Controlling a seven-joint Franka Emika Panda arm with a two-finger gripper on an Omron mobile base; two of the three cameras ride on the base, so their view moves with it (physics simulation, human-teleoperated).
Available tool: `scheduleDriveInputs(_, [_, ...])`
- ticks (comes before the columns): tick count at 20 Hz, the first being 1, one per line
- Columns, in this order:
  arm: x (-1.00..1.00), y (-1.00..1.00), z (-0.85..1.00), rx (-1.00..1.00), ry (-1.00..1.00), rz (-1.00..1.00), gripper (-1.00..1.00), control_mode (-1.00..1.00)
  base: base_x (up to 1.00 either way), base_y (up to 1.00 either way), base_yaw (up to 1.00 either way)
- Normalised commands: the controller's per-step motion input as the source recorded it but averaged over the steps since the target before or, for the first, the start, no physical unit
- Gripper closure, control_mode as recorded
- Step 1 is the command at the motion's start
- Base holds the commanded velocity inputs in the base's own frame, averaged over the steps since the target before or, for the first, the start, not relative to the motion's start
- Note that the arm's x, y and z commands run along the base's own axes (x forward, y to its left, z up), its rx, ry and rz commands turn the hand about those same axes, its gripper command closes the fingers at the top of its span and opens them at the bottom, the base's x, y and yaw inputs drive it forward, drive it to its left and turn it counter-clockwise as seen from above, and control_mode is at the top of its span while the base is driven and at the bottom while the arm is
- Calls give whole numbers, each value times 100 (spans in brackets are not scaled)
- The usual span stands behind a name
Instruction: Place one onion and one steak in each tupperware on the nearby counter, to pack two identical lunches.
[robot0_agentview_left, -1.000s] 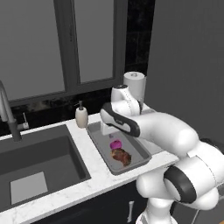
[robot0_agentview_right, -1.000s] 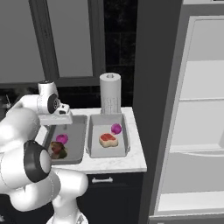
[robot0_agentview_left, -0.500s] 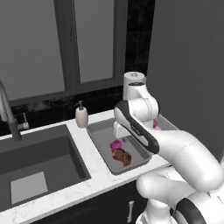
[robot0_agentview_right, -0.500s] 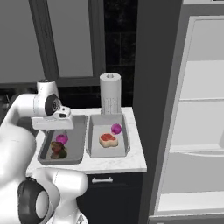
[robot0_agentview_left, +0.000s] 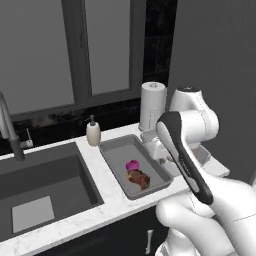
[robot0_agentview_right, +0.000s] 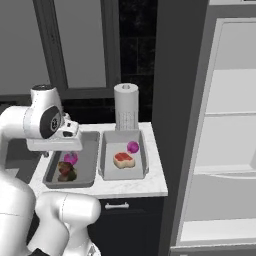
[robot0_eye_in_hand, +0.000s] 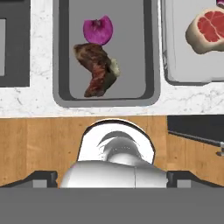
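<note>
Two grey tupperware trays sit side by side on the white marble counter (robot0_eye_in_hand: 109, 111). The left tupperware (robot0_agentview_right: 89, 162) holds a purple onion (robot0_eye_in_hand: 98, 29) touching a brown steak (robot0_eye_in_hand: 96, 70). The right tupperware (robot0_agentview_right: 142, 161) holds a red steak (robot0_agentview_right: 123, 160) and a second onion (robot0_agentview_right: 132, 147). My gripper (robot0_eye_in_hand: 112, 178) hangs above the front edge of the counter, by the left tray. It looks straight down, and its dark fingertips (robot0_eye_in_hand: 43, 176) stand wide apart, open, with nothing between them. In the left base view my arm hides most of the right tray.
A paper-towel roll (robot0_agentview_right: 126, 107) stands behind the right tray. A soap bottle (robot0_agentview_left: 93, 133) stands behind the left tray. To the left lie the dark sink (robot0_agentview_left: 40, 185) and faucet (robot0_agentview_left: 10, 130). The open white fridge (robot0_agentview_right: 225, 150) stands to the right. Wooden floor (robot0_eye_in_hand: 43, 140) lies below the counter edge.
My arm has folded up and back from over the left tray, and the hand has drawn toward the counter's front edge. The food in both trays has stayed put.
</note>
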Motion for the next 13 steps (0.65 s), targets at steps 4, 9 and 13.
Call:
scheduleDriveInputs(4, [-42,-12,100,3,-11,0,-100,-100,0,0,0])
scheduleDriveInputs(9, [-16,-4,100,3,-17,0,-100,-100,0,0,0])
scheduleDriveInputs(13, [-19,0,47,1,-23,0,-100,-100,0,0,0])
